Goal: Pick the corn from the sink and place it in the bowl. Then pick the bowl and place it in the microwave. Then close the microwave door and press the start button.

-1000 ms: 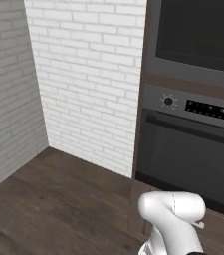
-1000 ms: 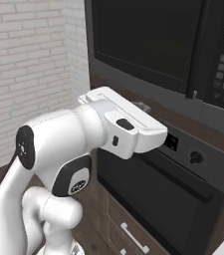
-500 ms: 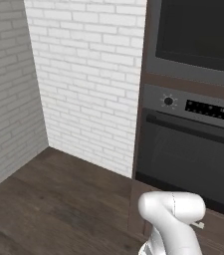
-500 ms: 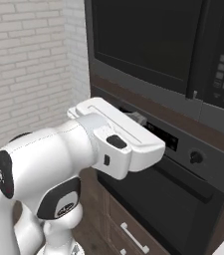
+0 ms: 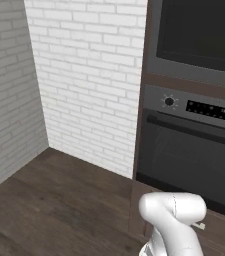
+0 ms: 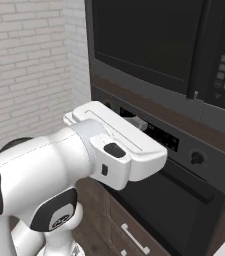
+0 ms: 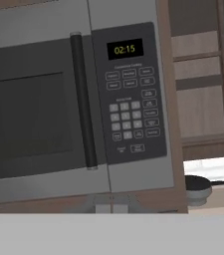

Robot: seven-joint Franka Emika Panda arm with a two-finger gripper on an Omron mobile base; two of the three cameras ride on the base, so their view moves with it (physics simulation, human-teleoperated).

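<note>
Your tool (image 6: 140, 122) is clenched on nothing, its tip just in front of the oven's control strip (image 6: 156, 136), below the microwave (image 7: 78, 99). The microwave door (image 7: 34, 114) is closed flush, its dark vertical handle (image 7: 82, 99) beside the keypad (image 7: 131, 107). The display (image 7: 125, 49) above the keypad reads 02:15. Below the microwave sits the oven (image 5: 194, 160) with its round knob (image 5: 169, 101). A dark pan (image 7: 197, 184) rests on the counter (image 7: 218, 196) right of the microwave.
</note>
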